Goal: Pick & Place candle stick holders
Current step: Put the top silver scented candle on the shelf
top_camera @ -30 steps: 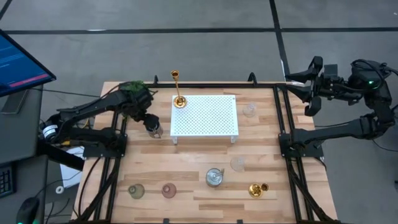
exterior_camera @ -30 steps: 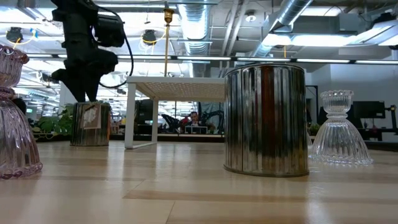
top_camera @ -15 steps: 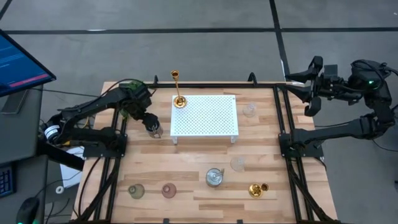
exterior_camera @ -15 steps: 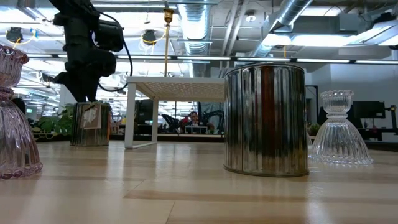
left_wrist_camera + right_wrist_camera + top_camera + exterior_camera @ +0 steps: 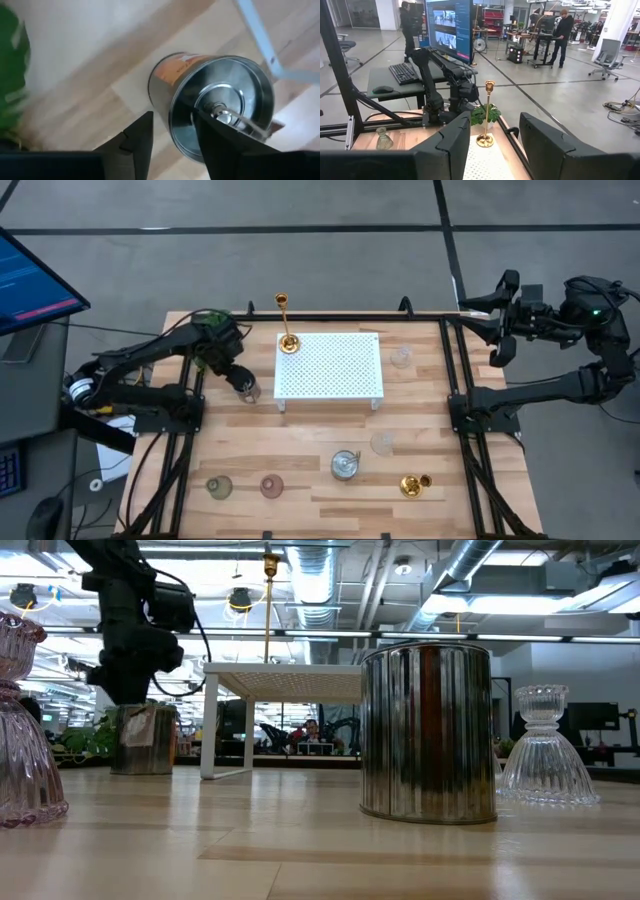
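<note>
Slightly tilted silvery cup (image 5: pixel 136 740), mouth-up.

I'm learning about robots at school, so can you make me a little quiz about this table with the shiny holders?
1. True or false: the tall gold holder stands on a corner of the white stand.
2. Which thing is the left gripper at? A: the pinkish holder. B: the silvery cup beside the stand. C: the plant.
3. Does the right gripper carry anything?

Key: 1 true. 2 B. 3 no; it is open and empty, raised off the table's right edge.
</note>
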Robot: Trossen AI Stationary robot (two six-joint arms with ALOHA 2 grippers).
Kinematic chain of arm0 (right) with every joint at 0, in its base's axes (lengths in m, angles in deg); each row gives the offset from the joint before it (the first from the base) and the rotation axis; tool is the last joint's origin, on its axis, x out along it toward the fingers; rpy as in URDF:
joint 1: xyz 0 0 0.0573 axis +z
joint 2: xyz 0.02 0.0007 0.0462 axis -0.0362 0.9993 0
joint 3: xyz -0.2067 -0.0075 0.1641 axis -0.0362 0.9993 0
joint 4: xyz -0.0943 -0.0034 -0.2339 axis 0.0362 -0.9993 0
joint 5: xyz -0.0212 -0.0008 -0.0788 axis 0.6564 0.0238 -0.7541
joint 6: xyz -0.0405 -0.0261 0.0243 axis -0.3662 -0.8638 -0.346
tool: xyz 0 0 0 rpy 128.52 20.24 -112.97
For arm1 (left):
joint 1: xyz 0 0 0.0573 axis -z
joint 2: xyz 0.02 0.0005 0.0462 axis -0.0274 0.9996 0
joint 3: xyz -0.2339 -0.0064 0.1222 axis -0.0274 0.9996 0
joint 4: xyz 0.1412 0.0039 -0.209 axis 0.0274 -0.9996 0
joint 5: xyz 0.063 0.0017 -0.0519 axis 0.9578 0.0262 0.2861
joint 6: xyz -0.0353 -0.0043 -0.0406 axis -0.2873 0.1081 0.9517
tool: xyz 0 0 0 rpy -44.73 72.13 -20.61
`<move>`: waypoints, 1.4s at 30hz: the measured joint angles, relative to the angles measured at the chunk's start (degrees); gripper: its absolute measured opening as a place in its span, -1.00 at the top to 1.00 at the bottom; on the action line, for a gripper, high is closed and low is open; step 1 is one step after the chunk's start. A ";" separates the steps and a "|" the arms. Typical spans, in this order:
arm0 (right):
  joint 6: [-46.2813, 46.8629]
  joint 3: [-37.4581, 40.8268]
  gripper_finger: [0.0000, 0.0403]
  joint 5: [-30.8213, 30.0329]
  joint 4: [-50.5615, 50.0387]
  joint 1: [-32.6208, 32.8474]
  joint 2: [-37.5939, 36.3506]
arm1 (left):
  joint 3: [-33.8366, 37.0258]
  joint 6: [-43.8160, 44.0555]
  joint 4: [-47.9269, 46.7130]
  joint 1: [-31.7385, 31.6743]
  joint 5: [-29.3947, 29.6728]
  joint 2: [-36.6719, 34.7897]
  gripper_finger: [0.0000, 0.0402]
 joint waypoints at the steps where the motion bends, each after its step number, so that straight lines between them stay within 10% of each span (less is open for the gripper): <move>1: 0.00 0.00 0.20 -0.02 0.00 0.00 0.00 | 0.01 0.04 0.75 -0.02 0.17 -0.31 0.31; 11: 0.47 0.00 0.20 -0.04 0.00 0.00 0.00 | -0.11 0.94 0.94 -0.02 0.58 0.66 0.95; 42: -0.07 0.00 0.20 -0.18 0.02 0.00 -0.02 | -10.15 21.13 -11.45 7.48 2.87 -10.94 1.00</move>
